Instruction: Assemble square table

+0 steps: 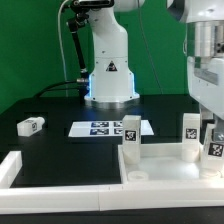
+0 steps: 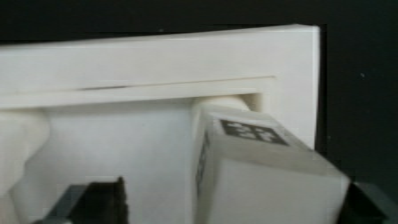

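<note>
The white square tabletop (image 1: 160, 165) lies at the exterior view's lower right, its underside facing up. Two white tagged legs (image 1: 131, 131) (image 1: 191, 127) stand upright in its far corner sockets. My gripper (image 1: 211, 122) hangs over the near right corner, open around a third leg (image 1: 214, 142) that stands upright at that corner. In the wrist view this leg (image 2: 253, 150) is between my dark fingers (image 2: 93, 205), close to the right one, and its far end meets the tabletop (image 2: 160, 60). The fourth leg (image 1: 31, 125) lies loose on the black table at the left.
The marker board (image 1: 103, 128) lies flat in front of the robot base (image 1: 110, 80). White barrier strips (image 1: 60, 192) run along the front and the left corner (image 1: 8, 168), and the tabletop rests against them.
</note>
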Action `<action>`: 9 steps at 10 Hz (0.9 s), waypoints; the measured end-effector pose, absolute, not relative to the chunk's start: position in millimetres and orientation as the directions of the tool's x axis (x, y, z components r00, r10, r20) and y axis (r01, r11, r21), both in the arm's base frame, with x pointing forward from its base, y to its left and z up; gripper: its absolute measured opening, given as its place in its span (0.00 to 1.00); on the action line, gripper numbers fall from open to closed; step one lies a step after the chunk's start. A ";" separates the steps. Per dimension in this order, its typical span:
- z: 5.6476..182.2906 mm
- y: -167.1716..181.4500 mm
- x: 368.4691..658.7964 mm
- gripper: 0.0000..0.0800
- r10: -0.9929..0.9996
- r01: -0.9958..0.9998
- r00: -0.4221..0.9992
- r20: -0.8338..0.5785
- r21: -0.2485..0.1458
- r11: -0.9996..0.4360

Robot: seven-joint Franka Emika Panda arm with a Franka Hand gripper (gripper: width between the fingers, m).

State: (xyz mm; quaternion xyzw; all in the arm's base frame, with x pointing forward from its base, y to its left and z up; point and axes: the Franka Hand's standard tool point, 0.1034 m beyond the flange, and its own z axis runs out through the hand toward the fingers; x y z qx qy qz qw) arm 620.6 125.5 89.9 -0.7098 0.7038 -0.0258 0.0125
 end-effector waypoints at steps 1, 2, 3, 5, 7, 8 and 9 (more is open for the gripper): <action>93.1 128.5 624.8 0.76 -0.989 -0.990 0.138 0.050 -0.022 -0.139; 93.1 130.5 628.6 0.76 -0.955 -0.956 0.290 0.064 -0.029 -0.292; 91.5 129.8 627.3 0.80 -0.922 -0.923 0.382 0.069 -0.028 -0.384; 91.4 129.0 627.7 0.81 -0.861 -0.862 0.504 0.072 -0.018 -0.506; 91.4 128.4 629.7 0.81 -0.771 -0.772 0.632 0.081 -0.018 -0.635; 89.9 127.2 634.8 0.81 -0.708 -0.708 0.696 0.118 -0.055 -0.704; 86.8 125.5 631.8 0.81 -0.650 -0.650 0.750 0.123 -0.042 -0.759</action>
